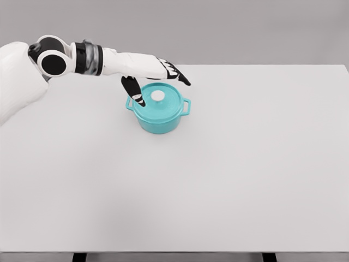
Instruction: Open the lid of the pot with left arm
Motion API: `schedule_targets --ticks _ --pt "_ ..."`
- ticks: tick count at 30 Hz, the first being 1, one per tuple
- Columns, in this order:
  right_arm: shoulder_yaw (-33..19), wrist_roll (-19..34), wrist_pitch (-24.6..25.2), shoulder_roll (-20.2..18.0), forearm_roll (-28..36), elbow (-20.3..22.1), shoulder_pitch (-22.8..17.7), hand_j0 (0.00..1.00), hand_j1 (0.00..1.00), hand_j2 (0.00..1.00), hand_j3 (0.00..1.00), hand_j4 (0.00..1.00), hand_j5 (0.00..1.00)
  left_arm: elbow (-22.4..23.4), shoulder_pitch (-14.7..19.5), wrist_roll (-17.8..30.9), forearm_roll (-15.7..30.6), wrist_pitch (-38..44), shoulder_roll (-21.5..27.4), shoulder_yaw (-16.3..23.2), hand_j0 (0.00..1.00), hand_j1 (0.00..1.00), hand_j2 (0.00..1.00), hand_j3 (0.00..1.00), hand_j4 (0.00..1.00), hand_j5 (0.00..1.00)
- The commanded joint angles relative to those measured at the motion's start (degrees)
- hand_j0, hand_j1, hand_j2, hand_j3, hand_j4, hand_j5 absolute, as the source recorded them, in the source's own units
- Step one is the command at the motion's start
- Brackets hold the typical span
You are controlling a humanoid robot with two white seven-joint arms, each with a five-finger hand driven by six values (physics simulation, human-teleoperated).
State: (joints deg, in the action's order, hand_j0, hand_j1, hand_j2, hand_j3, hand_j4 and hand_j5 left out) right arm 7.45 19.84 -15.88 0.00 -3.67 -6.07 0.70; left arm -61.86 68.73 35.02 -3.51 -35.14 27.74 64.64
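Left hand point(155, 73) is what I'm watching from the head camera: it reaches in from the upper left on its white arm point(103, 59) and hangs over the back-left part of the pot point(159, 114). Its fingers point(177, 74) are spread and stretched out, not wrapped around anything, so I read it as open and empty. The black-tipped fingers point right and slightly down, passing over the far rim of the lid point(159, 100). The thumb point(133, 90) drops away from the palm and angles down toward the pot's left handle point(130, 102); from my angle its tip overlaps the lid's left edge, but I cannot tell whether it actually touches. None of the digits is on the white knob point(157, 96), which sits clear in the middle of the lid, in the gap between thumb and fingers.

Moving out from there, the teal lid sits flat and closed on the teal pot. The pot stands upright on the white table point(229, 180), left of centre and toward the far edge, with its right handle point(186, 106) pointing to the right.
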Motion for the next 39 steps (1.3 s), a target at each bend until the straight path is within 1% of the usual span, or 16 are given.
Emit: schedule_targets --ticks 1,4,6,14,16,20,21,22,24,25,27,31,32,33,35,39 --pt "0.0 0.0 0.0 0.0 0.0 0.0 0.0 1.0 1.0 1.0 1.0 1.0 1.0 1.9 0.2 0.0 -0.2 0.1 -0.2 0.0 1.0 1.0 1.0 1.0 1.0 1.0" --pt "-0.1 0.0 0.0 0.0 0.0 0.0 0.0 1.0 1.0 1.0 1.0 1.0 1.0 4.8 0.4 0.0 -3.0 0.1 -1.8 0.5 1.0 1.0 1.0 1.0 1.0 1.0" --pt "-0.1 0.0 0.0 0.0 0.0 0.0 0.0 1.0 1.0 1.0 1.0 1.0 1.0 5.4 0.4 0.0 -3.9 0.1 -2.2 0.6 1.0 1.0 1.0 1.0 1.0 1.0" --pt "0.0 0.0 0.0 0.0 0.0 0.0 0.0 1.0 1.0 1.0 1.0 1.0 1.0 7.4 0.3 0.0 -4.0 0.1 -4.3 0.8 1.0 1.0 1.0 1.0 1.0 1.0" --pt "-0.1 0.0 0.0 0.0 0.0 0.0 0.0 1.0 1.0 1.0 1.0 1.0 1.0 7.9 0.3 0.0 -4.6 0.1 -4.3 1.5 1.0 1.0 1.0 1.0 1.0 1.0" --pt "-0.1 0.0 0.0 0.0 0.0 0.0 0.0 1.0 1.0 1.0 1.0 1.0 1.0 8.1 0.1 0.0 -4.8 0.1 -4.3 1.6 1.0 1.0 1.0 1.0 1.0 1.0" --pt "0.0 0.0 0.0 0.0 0.0 0.0 0.0 1.0 1.0 1.0 1.0 1.0 1.0 8.0 0.1 0.0 -4.8 0.1 -4.3 1.6 0.89 0.89 0.89 0.89 0.89 0.89" --pt "0.0 0.0 0.0 0.0 0.0 0.0 0.0 1.0 1.0 1.0 1.0 1.0 1.0 8.1 0.1 0.0 -4.8 0.1 -4.4 1.6 0.81 0.81 0.81 0.81 0.81 0.81" --pt "-0.1 0.0 0.0 0.0 0.0 0.0 0.0 1.0 1.0 1.0 1.0 1.0 1.0 8.0 0.0 0.0 -4.7 0.1 -4.3 1.6 0.74 0.74 0.74 0.74 0.74 0.74" --pt "-0.1 0.0 0.0 0.0 0.0 0.0 0.0 1.0 1.0 1.0 1.0 1.0 1.0 8.1 -0.1 0.0 -4.8 0.1 -4.3 1.7 0.73 0.73 0.73 0.73 0.73 0.73" --pt "-0.1 0.0 0.0 0.0 0.0 0.0 0.0 1.0 1.0 1.0 1.0 1.0 1.0 8.1 0.0 0.0 -4.8 0.1 -4.2 3.2 0.73 0.73 0.73 0.73 0.73 0.73" --pt "0.0 0.0 0.0 0.0 0.0 0.0 0.0 1.0 1.0 1.0 1.0 1.0 1.0 8.1 -0.1 0.0 -4.8 0.1 -3.8 3.6 0.72 0.72 0.72 0.72 0.72 0.72" --pt "0.0 0.0 0.0 0.0 0.0 0.0 0.0 1.0 1.0 1.0 1.0 1.0 1.0 8.1 -0.1 0.0 -4.7 0.1 -3.7 3.6 0.67 0.67 0.67 0.67 0.67 0.67" --pt "-0.1 0.0 0.0 0.0 0.0 0.0 0.0 1.0 1.0 1.0 1.0 1.0 1.0 8.0 -0.2 0.0 -4.4 0.1 -3.7 3.6 0.51 0.51 0.51 0.51 0.51 0.51" --pt "0.0 0.0 0.0 0.0 0.0 0.0 0.0 1.0 1.0 1.0 1.0 1.0 1.0 7.9 -0.2 0.0 -4.4 0.1 -3.7 3.6 0.46 0.46 0.46 0.46 0.46 0.46" --pt "0.0 0.0 0.0 0.0 0.0 0.0 0.0 1.0 1.0 1.0 1.0 1.0 1.0 7.9 -0.2 0.0 -4.3 0.1 -3.6 3.6 0.45 0.45 0.45 0.45 0.45 0.45"
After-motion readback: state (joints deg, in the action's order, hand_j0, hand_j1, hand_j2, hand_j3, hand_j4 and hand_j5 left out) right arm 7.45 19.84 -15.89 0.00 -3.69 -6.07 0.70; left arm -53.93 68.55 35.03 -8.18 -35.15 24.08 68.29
